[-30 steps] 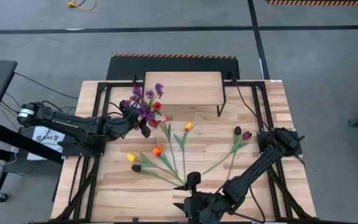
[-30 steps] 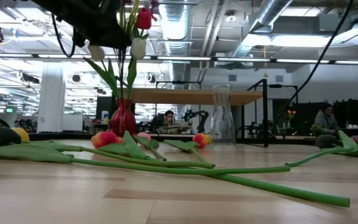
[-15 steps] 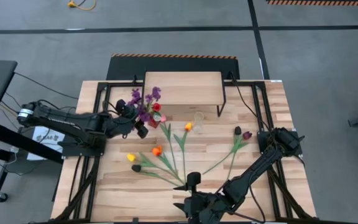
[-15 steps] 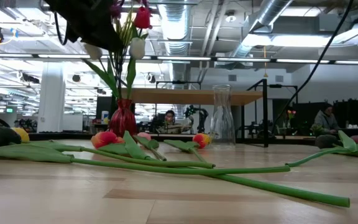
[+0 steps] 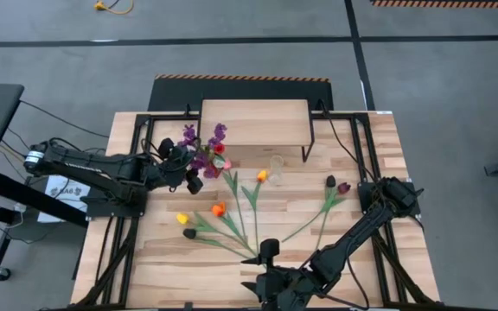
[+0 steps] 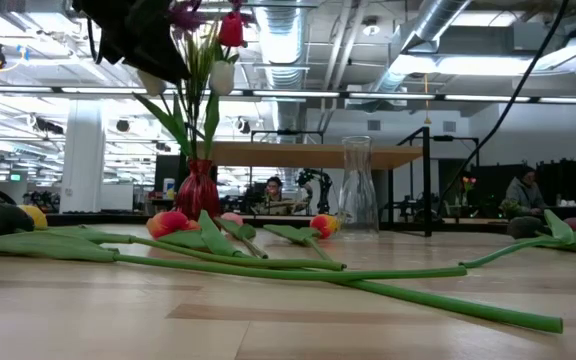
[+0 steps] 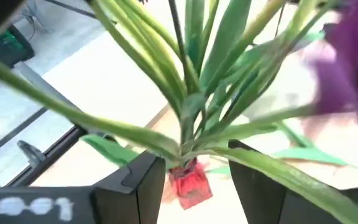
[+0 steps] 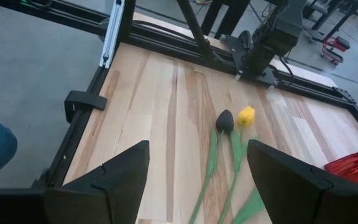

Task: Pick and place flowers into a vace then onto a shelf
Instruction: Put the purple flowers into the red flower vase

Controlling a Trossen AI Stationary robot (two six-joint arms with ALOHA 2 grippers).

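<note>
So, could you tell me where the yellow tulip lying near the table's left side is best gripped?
Probably on its green stem, partway along, coming straight down from above. The yellow tulip lies flat on the table, and there the stem is still apart from the crossing stems nearer the front edge; the head looks soft.

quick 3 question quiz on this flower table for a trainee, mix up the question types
1. True or false: the clear glass vase already holds flowers.
2. Multiple choice: the red vase with the bouquet stands A) on the shelf, B) on the tabletop beside the left gripper, C) between the right gripper's fingers.
3. Which two tulip heads lie straight ahead of the right gripper in its wrist view?

Key
1. False: it stands empty.
2. B.
3. The black tulip and the yellow tulip, side by side on the planks.
</note>
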